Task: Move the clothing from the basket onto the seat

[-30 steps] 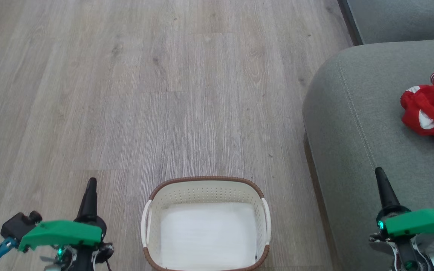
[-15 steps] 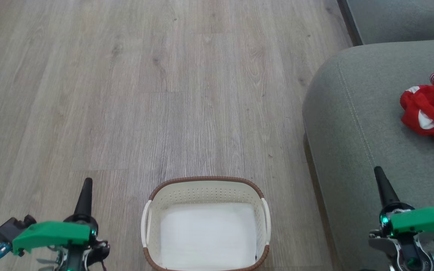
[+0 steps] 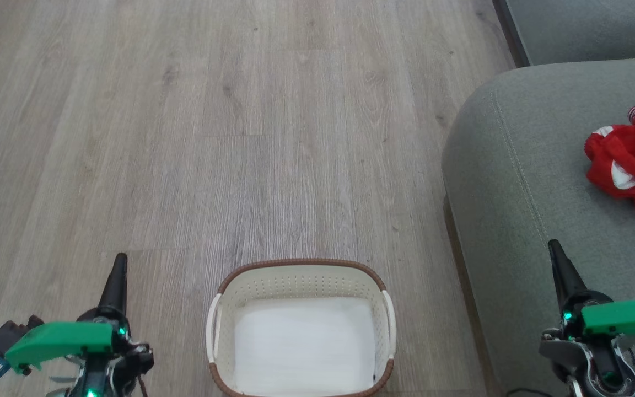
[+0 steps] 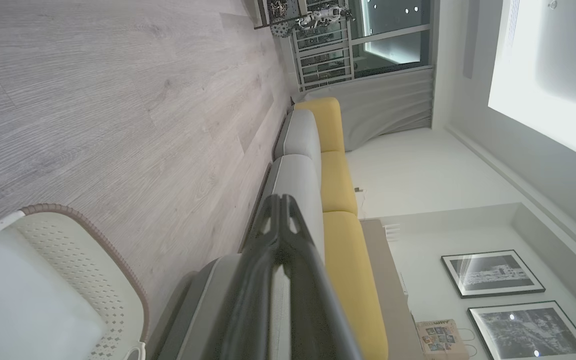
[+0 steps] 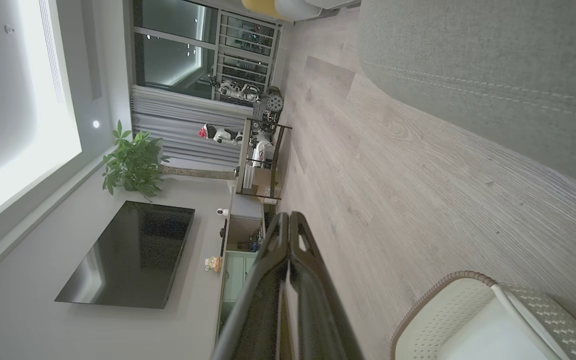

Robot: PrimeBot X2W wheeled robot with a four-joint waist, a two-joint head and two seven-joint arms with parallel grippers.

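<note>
We are looking at a home living room. A long sofa (image 4: 298, 170) with grey seats and yellow back cushions lines one side, and 2 framed pictures (image 4: 493, 272) hang above it. On the other side a flat black television (image 5: 128, 255) is mounted over a low cabinet (image 5: 240, 272), with a leafy potted plant (image 5: 133, 165) near it. Grey curtains (image 5: 183, 145) hang by a tall window (image 5: 168, 55). The floor (image 3: 240, 138) is pale wood-look planks, and a laundry basket (image 3: 301, 278) stands on it.
</note>
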